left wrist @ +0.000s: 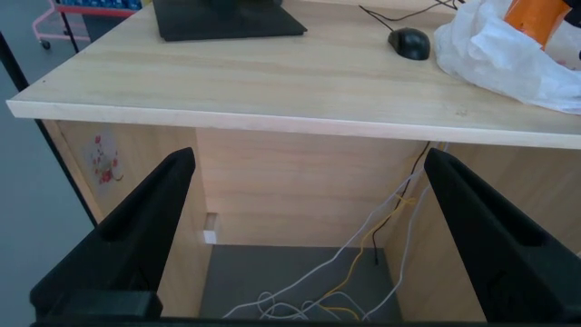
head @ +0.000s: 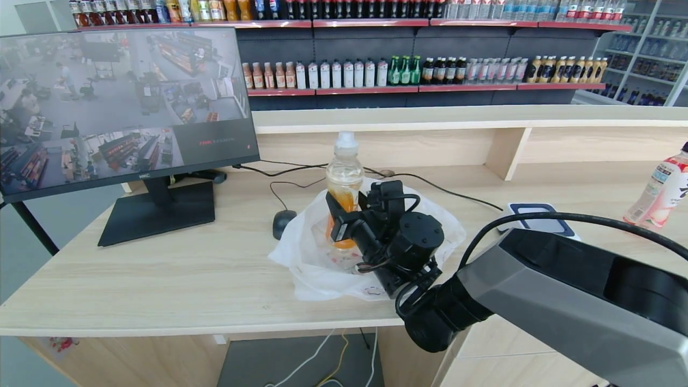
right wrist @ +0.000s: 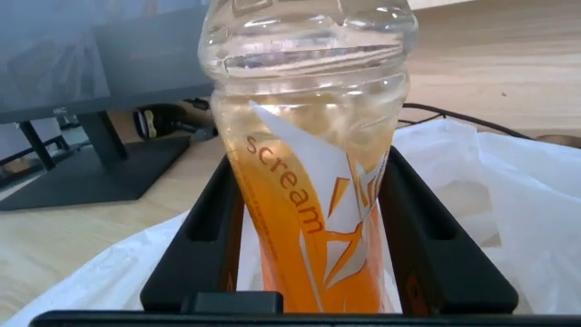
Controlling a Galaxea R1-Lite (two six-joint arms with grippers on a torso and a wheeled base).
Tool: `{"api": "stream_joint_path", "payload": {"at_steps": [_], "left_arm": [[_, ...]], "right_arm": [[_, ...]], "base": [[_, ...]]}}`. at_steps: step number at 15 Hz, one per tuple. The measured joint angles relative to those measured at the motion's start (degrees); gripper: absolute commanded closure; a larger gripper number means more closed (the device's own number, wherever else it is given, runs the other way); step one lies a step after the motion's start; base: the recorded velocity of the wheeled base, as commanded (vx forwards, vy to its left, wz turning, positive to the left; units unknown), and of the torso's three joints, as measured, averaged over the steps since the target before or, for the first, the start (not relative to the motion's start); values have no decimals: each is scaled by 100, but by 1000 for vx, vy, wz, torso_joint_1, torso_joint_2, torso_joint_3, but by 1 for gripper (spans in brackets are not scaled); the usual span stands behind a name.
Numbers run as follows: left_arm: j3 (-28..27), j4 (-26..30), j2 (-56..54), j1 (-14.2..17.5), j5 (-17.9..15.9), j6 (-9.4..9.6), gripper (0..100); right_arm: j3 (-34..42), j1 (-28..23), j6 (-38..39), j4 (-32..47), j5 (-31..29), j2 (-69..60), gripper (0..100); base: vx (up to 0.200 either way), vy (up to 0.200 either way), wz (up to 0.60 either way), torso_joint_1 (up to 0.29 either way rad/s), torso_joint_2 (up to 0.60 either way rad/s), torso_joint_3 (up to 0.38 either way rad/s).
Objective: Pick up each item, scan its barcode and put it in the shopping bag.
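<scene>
Orange drink bottle (head: 344,177) is held upright at centre frame, pinched round its lower half by the R gripper (head: 348,208), w/ its base down among the folds of the white bag (head: 303,269). Long axis is vertical and the bag lies directly beneath, so a straight lowering and release is judged enough. L gripper (left wrist: 309,173) is spread wide, empty, below the counter edge (left wrist: 272,118), well apart from the bag.
</scene>
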Motion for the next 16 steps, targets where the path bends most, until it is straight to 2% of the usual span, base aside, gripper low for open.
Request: {"api": "stream_joint_path", "payload": {"at_steps": [6, 15, 16], "left_arm": [[0, 0, 0, 0, 0, 0, 0], [0, 0, 0, 0, 0, 0, 0], [0, 0, 0, 0, 0, 0, 0]], "right_arm": [[35, 16, 2, 24, 10, 0, 100], [753, 68, 5, 0, 27, -235, 100], [794, 68, 2, 7, 27, -255, 0]], "base": [[0, 0, 0, 0, 0, 0], [0, 0, 0, 0, 0, 0], [0, 0, 0, 0, 0, 0]]}}
